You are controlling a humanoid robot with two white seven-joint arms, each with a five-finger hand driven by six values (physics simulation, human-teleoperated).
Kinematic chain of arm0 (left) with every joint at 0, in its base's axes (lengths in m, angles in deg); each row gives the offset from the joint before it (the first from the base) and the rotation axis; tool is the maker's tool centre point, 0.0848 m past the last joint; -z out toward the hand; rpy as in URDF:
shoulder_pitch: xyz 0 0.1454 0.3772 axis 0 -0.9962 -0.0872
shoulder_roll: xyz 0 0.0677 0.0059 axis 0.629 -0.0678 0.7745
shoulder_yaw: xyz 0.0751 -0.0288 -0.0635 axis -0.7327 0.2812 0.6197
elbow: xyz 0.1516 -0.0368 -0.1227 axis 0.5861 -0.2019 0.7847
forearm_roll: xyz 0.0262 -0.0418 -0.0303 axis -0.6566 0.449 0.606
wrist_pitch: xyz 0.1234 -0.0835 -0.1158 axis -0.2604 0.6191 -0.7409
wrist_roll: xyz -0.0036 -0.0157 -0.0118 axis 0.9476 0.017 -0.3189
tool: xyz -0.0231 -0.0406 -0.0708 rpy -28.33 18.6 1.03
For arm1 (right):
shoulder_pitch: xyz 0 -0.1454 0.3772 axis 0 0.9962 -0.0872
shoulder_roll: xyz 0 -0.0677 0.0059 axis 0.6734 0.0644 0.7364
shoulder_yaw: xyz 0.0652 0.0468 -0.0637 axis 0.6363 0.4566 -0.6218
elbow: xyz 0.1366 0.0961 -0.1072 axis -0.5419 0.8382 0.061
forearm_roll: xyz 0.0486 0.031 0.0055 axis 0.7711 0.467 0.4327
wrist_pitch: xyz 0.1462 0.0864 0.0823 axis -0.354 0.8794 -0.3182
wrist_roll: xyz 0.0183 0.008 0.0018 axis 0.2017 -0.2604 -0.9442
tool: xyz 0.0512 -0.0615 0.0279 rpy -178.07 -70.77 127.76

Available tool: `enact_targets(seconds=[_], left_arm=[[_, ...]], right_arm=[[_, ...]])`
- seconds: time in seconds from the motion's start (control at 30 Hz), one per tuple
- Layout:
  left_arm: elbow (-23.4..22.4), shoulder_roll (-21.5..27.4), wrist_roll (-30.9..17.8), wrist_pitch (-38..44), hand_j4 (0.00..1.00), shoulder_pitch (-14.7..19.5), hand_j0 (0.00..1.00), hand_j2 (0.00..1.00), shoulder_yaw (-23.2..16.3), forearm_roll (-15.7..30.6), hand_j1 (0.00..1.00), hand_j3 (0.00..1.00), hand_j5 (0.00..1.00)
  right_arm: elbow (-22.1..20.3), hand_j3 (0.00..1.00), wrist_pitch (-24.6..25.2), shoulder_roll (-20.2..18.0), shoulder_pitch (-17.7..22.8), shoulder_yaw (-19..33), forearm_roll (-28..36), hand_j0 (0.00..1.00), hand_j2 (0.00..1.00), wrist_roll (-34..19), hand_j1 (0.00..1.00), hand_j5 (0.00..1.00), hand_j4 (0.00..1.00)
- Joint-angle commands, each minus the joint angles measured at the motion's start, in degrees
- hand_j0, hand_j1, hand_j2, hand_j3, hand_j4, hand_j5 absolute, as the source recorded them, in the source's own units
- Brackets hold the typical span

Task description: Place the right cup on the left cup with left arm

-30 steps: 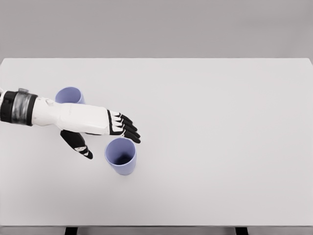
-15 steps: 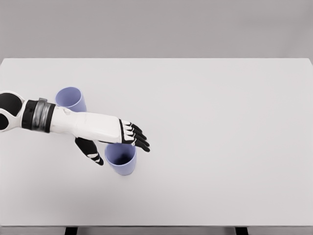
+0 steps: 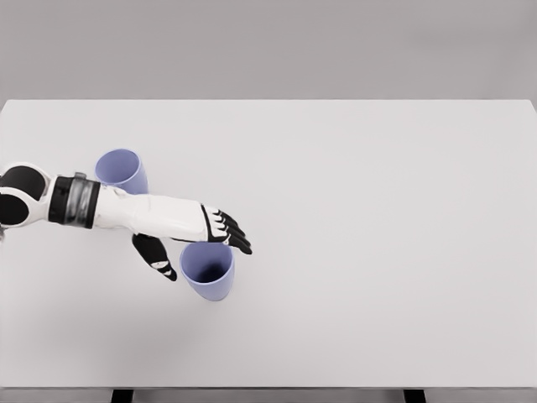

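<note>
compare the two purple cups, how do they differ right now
The right cup stands nearer the camera with the left hand open around its rim; the left cup stands farther back, with only the forearm crossing in front of it. Both are upright, lavender and look alike in shape.

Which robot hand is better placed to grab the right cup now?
Left. The left robot hand is open at the right cup, fingers over its far rim, thumb beside its left side. The right arm is out of view.
</note>
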Motion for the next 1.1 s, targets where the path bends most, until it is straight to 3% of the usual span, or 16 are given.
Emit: enact_targets(seconds=[0.0, 0.23, 0.33, 0.37, 0.43, 0.57, 0.77, 1.07], left_arm=[[-0.59, -0.81, 0.02, 0.15, 1.00, 0.00, 1.00, 1.00, 0.21, -0.57, 1.00, 1.00, 1.00], [-1.99, -1.86, 0.02, 0.15, 1.00, -1.94, 1.00, 1.00, 0.56, -2.77, 1.00, 1.00, 1.00], [-1.99, -1.86, 0.02, 0.15, 0.75, -2.99, 0.75, 0.75, 1.35, -2.68, 0.75, 0.75, 0.75], [-1.90, -1.77, 0.02, 0.15, 0.58, -2.99, 0.58, 0.58, 1.44, -2.33, 0.58, 0.58, 0.58], [-1.73, -1.60, 0.02, 0.15, 0.52, -3.60, 0.52, 0.52, 2.84, -2.24, 0.52, 0.52, 0.52], [0.03, -0.37, 0.02, 0.15, 0.51, -4.04, 0.51, 0.51, 5.66, 0.22, 0.51, 0.51, 0.51], [0.12, 7.54, 0.02, 0.15, 0.51, -3.34, 0.51, 0.51, 9.88, 6.37, 0.51, 0.51, 0.51], [-0.15, 13.08, 0.02, 0.15, 0.52, 3.51, 0.52, 0.52, 9.79, 13.14, 0.52, 0.52, 0.52]], right_arm=[[0.00, 1.00, -0.01, 0.00, 0.00, 0.00, 0.01, 1.00, 1.00, -0.01, 1.00, 1.00, 1.00], [0.00, 1.00, -0.01, 0.00, 0.00, 0.00, 0.01, 1.00, 1.00, -0.01, 1.00, 1.00, 1.00], [0.00, 1.00, -0.01, 0.00, 0.00, 0.00, 0.01, 1.00, 1.00, -0.01, 1.00, 1.00, 1.00], [0.00, 1.00, -0.01, 0.00, 0.00, 0.00, 0.01, 1.00, 1.00, -0.01, 1.00, 1.00, 1.00], [0.00, 1.00, -0.01, 0.00, 0.00, 0.00, -0.07, 1.00, 1.00, -0.01, 1.00, 1.00, 1.00], [0.00, 1.00, -0.01, 0.00, 0.00, 0.00, 0.01, 1.00, 1.00, -0.01, 1.00, 1.00, 1.00], [0.00, 1.00, -0.01, 0.00, 0.00, 0.00, 0.01, 1.00, 1.00, -0.01, 1.00, 1.00, 1.00], [0.00, 1.00, -0.01, 0.00, 0.00, 0.00, -0.07, 1.00, 1.00, -0.01, 1.00, 1.00, 1.00]])
